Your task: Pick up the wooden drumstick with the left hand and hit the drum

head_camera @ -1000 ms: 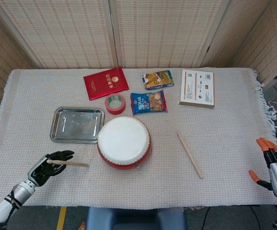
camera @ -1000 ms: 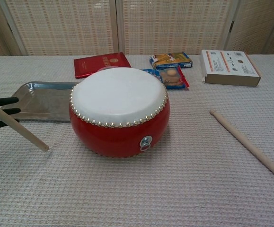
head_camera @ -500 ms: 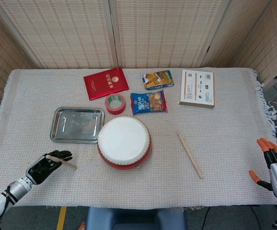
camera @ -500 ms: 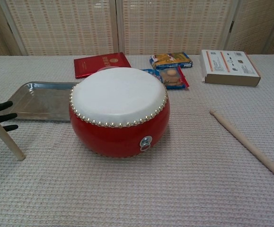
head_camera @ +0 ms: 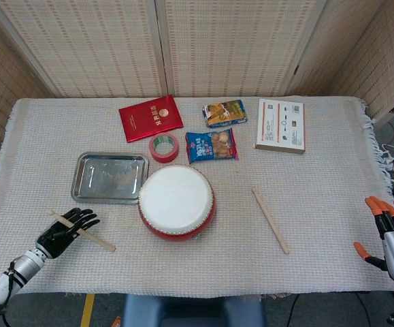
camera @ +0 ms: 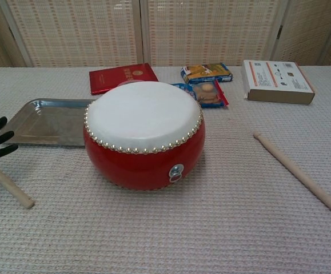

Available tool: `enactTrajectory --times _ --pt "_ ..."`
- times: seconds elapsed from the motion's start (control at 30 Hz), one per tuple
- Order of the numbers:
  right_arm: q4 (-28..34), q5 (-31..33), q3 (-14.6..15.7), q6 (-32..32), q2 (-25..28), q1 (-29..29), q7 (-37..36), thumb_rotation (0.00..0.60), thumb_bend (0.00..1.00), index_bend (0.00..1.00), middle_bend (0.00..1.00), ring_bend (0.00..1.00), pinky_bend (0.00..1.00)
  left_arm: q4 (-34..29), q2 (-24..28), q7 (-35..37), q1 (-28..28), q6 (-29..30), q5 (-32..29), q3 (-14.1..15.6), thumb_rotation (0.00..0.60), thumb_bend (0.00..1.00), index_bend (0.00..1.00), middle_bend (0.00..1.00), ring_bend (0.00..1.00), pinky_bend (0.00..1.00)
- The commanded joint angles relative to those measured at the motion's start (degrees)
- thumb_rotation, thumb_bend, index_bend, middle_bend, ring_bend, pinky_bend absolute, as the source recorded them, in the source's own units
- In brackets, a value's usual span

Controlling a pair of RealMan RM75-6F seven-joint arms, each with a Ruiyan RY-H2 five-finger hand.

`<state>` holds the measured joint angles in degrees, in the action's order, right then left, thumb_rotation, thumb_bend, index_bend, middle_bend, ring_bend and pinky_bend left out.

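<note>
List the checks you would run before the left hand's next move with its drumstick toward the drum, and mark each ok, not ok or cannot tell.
1. Left hand grips the drumstick: cannot tell; its fingers look spread, and the stick lies across them.
2. Stick tip raised off the cloth: ok; in the chest view it looks to be held above the tablecloth.
3. Drum upright, skin facing up: ok.
4. Path from stick to drum unobstructed: ok.
5. Right hand away from the drum: ok.
6. Second drumstick away from the drum: ok.

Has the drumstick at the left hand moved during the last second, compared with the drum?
Yes. The drumstick at the left hand has swung away from the drum; its tip, which pointed toward the drum, now lies lower, nearer the table's front edge.
</note>
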<state>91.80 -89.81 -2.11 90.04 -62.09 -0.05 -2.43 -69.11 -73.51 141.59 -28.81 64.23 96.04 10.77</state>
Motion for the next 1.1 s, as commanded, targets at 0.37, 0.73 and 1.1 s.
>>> enactTrajectory --times 0.37,0.73,1.1 --pt "0.14 -0.05 -0.14 0.31 0.27 -0.09 0.16 0.600 0.23 0.00 0.07 0.00 0.00 -3.69 -1.56 -13.84 -0.19 0.58 -0.24 -0.32 0.600 0.34 0.48 0.41 0.33 0.28" --pt "0.14 -0.16 -0.09 0.88 0.48 -0.47 -0.03 0.600 0.23 0.00 0.07 0.00 0.00 -7.02 -2.31 -21.38 -1.03 0.08 0.04 0.02 0.600 0.24 0.50 0.42 0.35 0.29" --pt "0.25 -0.53 -0.12 1.27 0.53 -0.57 0.06 0.600 0.23 0.00 0.07 0.00 0.00 -8.33 -3.06 -27.54 -1.29 -0.30 -0.47 0.22 0.600 0.19 0.57 0.49 0.41 0.34"
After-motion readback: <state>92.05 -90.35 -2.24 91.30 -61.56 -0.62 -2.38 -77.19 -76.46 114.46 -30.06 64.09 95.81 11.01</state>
